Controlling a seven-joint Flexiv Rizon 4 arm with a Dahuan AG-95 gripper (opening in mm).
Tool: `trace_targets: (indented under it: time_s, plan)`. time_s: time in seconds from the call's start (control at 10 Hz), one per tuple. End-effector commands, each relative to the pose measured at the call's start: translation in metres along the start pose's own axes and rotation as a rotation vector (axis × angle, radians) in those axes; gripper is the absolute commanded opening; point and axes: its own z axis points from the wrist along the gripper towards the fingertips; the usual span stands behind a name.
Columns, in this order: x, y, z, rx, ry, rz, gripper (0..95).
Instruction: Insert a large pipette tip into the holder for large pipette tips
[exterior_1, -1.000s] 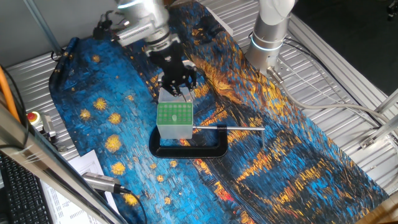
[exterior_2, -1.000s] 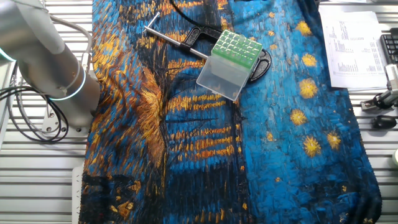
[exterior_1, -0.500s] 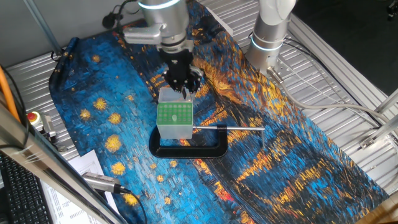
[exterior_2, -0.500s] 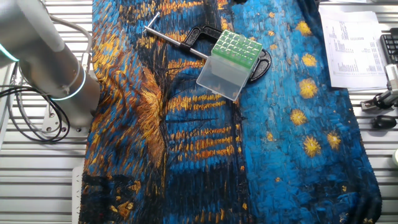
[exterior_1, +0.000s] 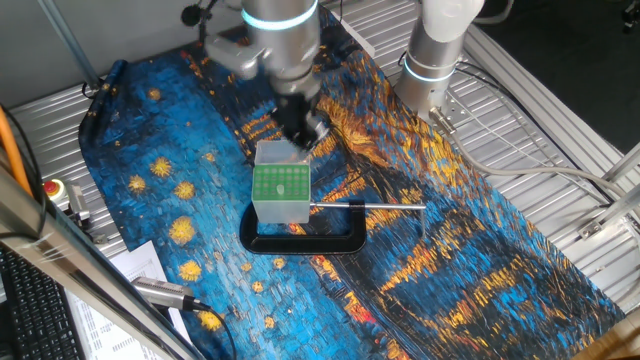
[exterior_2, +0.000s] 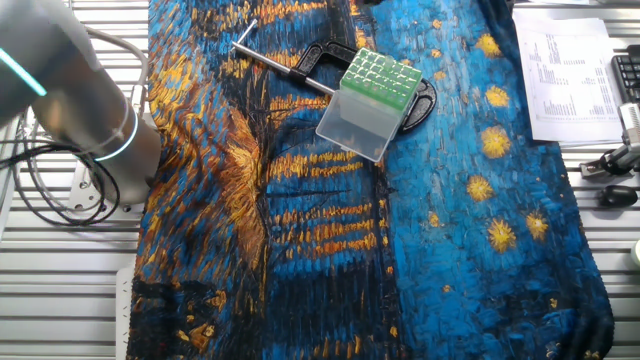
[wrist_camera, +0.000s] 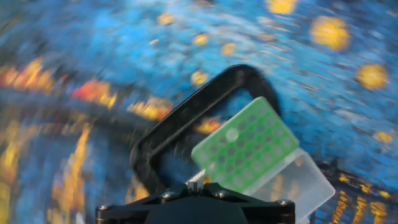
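Two fixed cams high over table from opposite sides, both sharing holder (exterior_1: 280, 193) (exterior_2: 368, 104), hand cam close, blurred, looking down on it (wrist_camera: 249, 152).

Painted cloth (exterior_1: 480, 260) – blue swirls, yellow dots, orange streaks – covers most of surface (exterior_1: 540, 110), ribbed metal showing at frame edges. Black C-shaped clamp (exterior_1: 305, 240) lies at centre of one fixed view, shiny rod (exterior_1: 365, 206) pointing right. Printed paper sheets (exterior_2: 570, 70) upper right of other fixed view. Red button (exterior_1: 52, 188) at left edge. Grey cables (exterior_1: 520, 160) at right.
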Motion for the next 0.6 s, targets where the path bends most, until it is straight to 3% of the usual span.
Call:
trace_targets:
  time_s: [0.1, 0.3, 0.4, 0.6]
  plan:
    - [-0.004, -0.005, -0.001, 0.029, 0.015, 0.104, 0.0]
    - [-0.019, 0.004, 0.004, 0.023, 0.027, 0.099, 0.0]
    - [-0.024, 0.01, 0.003, 0.024, 0.027, 0.119, 19.0]
    - [-0.039, 0.024, 0.007, 0.019, 0.037, 0.178, 19.0]
